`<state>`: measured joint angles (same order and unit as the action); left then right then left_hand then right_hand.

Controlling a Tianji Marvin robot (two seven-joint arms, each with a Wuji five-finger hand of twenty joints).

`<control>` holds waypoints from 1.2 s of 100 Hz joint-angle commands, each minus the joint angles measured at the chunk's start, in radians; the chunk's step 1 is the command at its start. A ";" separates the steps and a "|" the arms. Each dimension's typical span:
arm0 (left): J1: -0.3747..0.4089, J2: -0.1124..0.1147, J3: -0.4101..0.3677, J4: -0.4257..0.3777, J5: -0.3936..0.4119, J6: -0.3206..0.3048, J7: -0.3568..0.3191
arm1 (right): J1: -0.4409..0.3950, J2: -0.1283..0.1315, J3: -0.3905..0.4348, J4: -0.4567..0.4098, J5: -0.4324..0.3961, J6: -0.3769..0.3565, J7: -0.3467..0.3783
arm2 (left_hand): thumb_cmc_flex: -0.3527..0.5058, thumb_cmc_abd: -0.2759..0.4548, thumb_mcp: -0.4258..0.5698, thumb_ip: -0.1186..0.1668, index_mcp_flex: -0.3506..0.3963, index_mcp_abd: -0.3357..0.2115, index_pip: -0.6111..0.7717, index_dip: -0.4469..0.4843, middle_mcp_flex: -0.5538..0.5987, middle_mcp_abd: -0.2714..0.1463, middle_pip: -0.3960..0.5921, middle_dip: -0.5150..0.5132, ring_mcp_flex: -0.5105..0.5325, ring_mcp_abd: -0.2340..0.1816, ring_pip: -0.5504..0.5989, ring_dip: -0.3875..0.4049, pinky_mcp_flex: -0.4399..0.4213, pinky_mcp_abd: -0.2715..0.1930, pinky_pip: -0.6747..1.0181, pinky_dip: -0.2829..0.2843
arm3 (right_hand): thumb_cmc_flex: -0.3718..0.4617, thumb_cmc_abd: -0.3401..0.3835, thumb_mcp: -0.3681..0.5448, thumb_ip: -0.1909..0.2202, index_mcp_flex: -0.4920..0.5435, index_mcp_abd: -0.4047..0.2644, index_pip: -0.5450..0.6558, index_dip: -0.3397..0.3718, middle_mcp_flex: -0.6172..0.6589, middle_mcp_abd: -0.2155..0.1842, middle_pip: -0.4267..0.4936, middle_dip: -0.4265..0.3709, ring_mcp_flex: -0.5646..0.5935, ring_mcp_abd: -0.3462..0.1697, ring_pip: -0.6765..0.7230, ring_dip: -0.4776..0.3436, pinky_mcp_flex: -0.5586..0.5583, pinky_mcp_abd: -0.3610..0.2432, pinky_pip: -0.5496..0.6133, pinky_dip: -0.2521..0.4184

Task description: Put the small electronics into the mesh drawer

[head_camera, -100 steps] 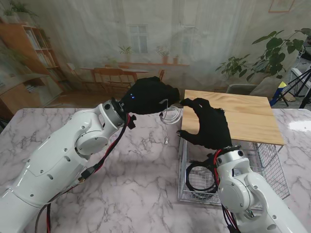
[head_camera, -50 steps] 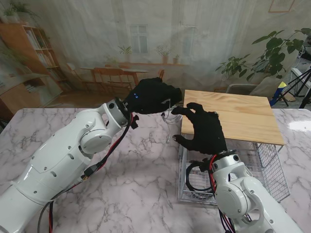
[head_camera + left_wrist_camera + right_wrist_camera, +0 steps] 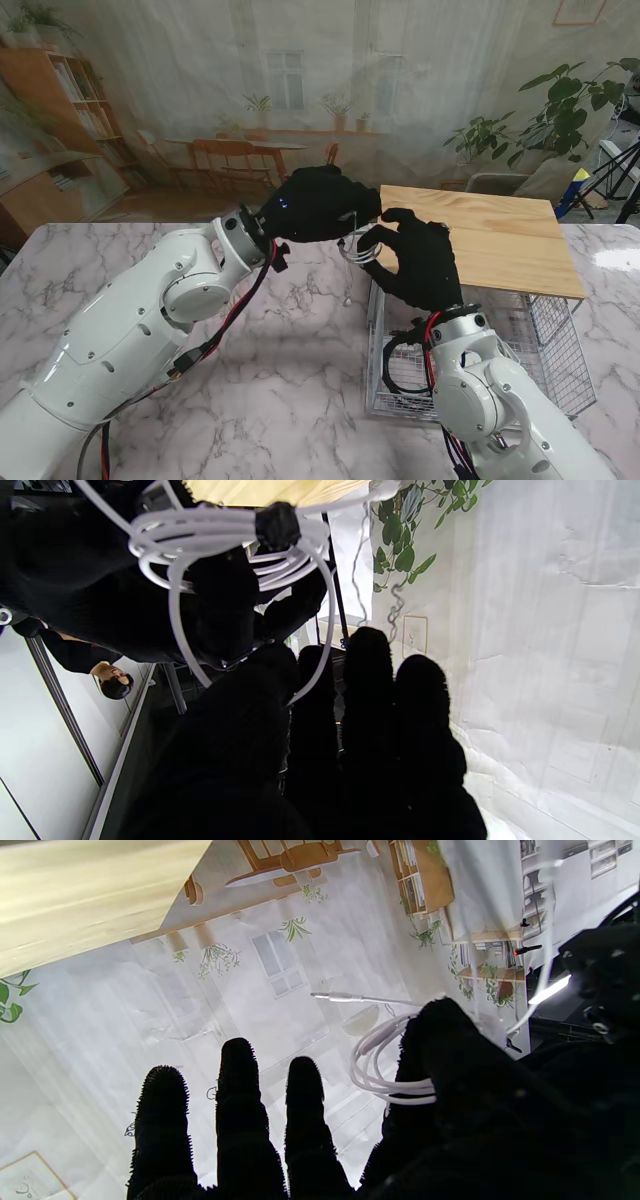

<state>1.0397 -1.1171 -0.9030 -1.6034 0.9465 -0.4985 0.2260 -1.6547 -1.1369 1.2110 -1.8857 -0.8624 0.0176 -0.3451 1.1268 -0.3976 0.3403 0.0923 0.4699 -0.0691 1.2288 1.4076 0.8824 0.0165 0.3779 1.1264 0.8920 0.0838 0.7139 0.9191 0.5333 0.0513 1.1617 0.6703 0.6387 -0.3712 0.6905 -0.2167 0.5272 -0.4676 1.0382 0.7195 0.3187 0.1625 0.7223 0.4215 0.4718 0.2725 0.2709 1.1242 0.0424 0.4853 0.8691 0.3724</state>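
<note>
- The left hand [image 3: 318,205] is up in the air, just past the left edge of the wood top [image 3: 480,238]. Its fingers are curled around a white cable [image 3: 358,247], rolled in loops with one end hanging down.
- The right hand [image 3: 418,262] is right next to it. Its thumb [image 3: 435,1040] touches the loops, and the index finger is bent toward the thumb. I cannot tell if it has a real hold.
- I think this is a pass from hand to hand. The right hand should pinch the whole roll before the left lets go.
- The drawer [image 3: 560,340] is pulled out under the wood top, nearer to me. A black cable [image 3: 400,362] lies in it already.
- Then drop the white cable low, so the loose end goes in too.
</note>
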 commanded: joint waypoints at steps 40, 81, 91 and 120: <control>0.012 0.004 -0.024 0.031 -0.025 0.002 -0.053 | -0.027 -0.001 0.035 -0.033 0.037 0.001 0.055 | -0.144 0.160 -0.276 -0.020 -0.121 0.085 -0.738 -0.750 -0.385 0.096 -0.129 -0.759 -0.226 0.091 -0.355 -0.324 -0.195 0.036 -0.267 -0.098 | 0.119 0.103 0.038 -0.010 0.145 0.259 0.118 0.060 0.428 -0.164 0.122 0.285 0.258 -0.123 0.061 0.090 0.048 -0.047 0.044 0.021; 0.069 0.022 -0.145 0.061 0.001 0.008 -0.054 | -0.080 0.005 0.123 -0.082 0.015 0.008 0.083 | -0.231 0.231 -0.351 -0.056 -0.127 0.073 -0.984 -0.937 -0.491 0.105 -0.238 -0.916 -0.325 0.109 -0.465 -0.470 -0.291 0.149 -0.367 -0.143 | 0.121 0.091 0.056 -0.011 0.159 0.265 0.117 0.056 0.443 -0.149 0.114 0.298 0.159 -0.201 0.299 0.276 0.102 -0.087 0.107 0.041; 0.080 0.026 -0.162 0.070 0.000 0.008 -0.067 | -0.102 0.006 0.152 -0.097 0.007 0.006 0.084 | -0.308 0.231 -0.356 -0.081 -0.160 0.086 -1.068 -1.000 -0.515 0.128 -0.261 -0.940 -0.328 0.116 -0.465 -0.478 -0.293 0.157 -0.374 -0.142 | 0.121 0.088 0.060 -0.011 0.163 0.270 0.117 0.055 0.446 -0.146 0.114 0.297 0.161 -0.203 0.304 0.280 0.104 -0.089 0.118 0.045; 0.112 0.035 -0.187 0.135 0.068 0.027 0.012 | -0.207 0.011 0.265 -0.152 -0.051 -0.040 0.074 | -0.282 0.306 -0.351 -0.089 0.009 0.103 -0.953 -0.948 -0.373 0.102 -0.185 -0.879 -0.298 0.102 -0.431 -0.445 -0.296 0.167 -0.332 -0.106 | 0.113 0.080 0.067 -0.013 0.169 0.262 0.113 0.054 0.452 -0.147 0.109 0.294 0.170 -0.202 0.307 0.283 0.124 -0.095 0.134 0.047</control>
<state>1.1383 -1.0896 -1.0880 -1.5008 1.0143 -0.4887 0.2339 -1.8327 -1.1349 1.4604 -2.0230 -0.9083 -0.0135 -0.2651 0.8056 -0.1391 -0.0007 0.0295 0.4221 0.0127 0.2205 0.4163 0.4530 0.1306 0.1656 0.2151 0.5897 0.1851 0.2779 0.4542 0.2547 0.1810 0.8177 0.5438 0.7110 -0.3712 0.7074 -0.2186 0.5991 -0.2065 1.0423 0.7469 0.7515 0.0178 0.8272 0.7108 0.6555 0.0980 0.5013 1.3774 0.1605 0.4237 0.9909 0.4102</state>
